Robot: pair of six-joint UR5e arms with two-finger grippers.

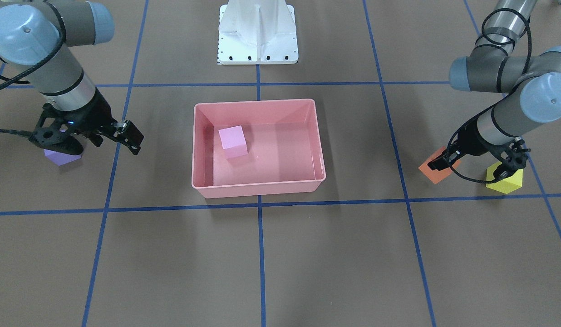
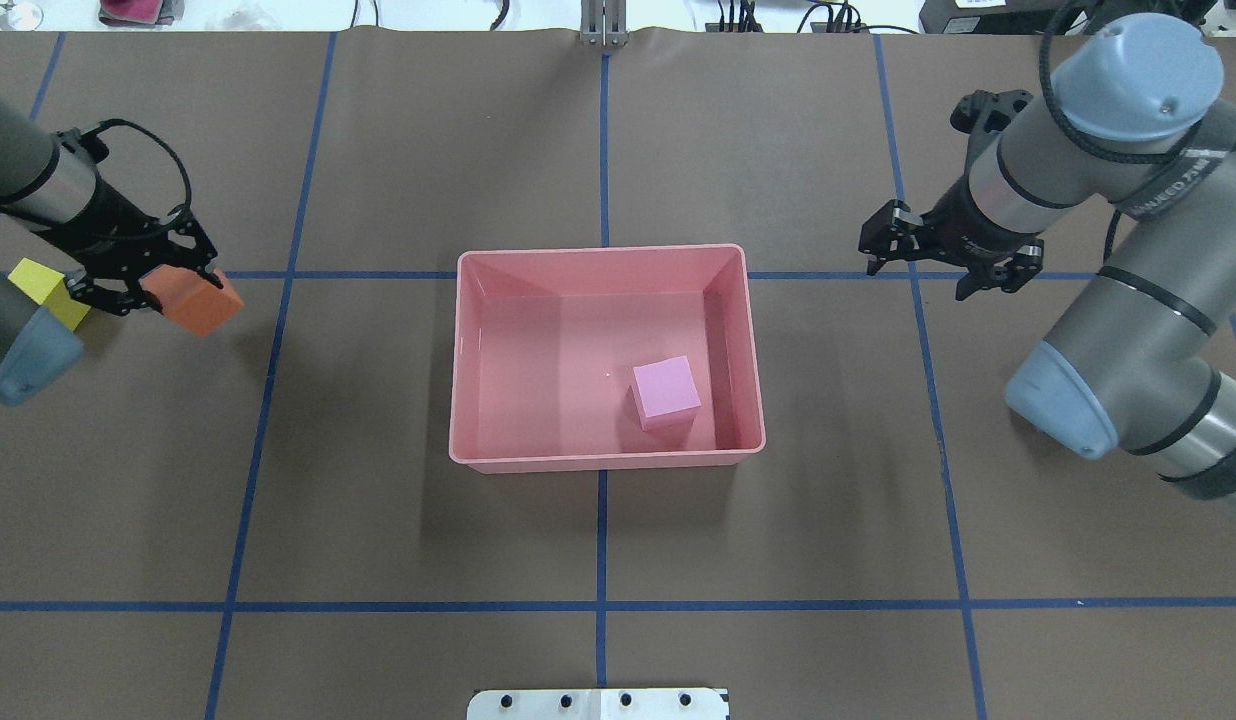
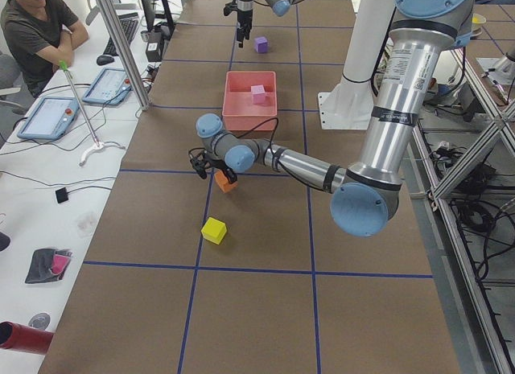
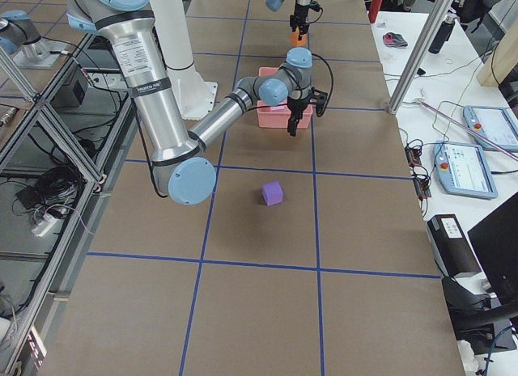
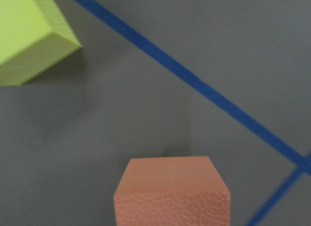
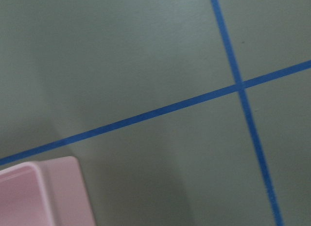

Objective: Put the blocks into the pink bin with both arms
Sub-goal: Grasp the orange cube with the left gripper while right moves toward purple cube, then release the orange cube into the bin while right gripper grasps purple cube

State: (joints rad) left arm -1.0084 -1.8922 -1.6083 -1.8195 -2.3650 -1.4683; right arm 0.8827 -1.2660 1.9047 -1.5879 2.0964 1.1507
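Grip: left gripper [image 2: 168,290] clamps the orange block [image 2: 198,305] at the overhead view's left edge.
Right gripper [image 1: 103,143]: jaws wide, empty, near the purple block [image 1: 58,156].
Pink bin [image 2: 603,462]: frame centre, holds the light pink block [image 2: 666,390].
Advice: carry orange clear over the rim and release low.

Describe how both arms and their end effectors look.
Both the left arm and right arm are grey and silver tubes with rounded light-blue joint caps, black joint rings and loose black cables. The right arm carries a black band with white lettering. The left end effector and right end effector are black, open-framed two-finger linkages.
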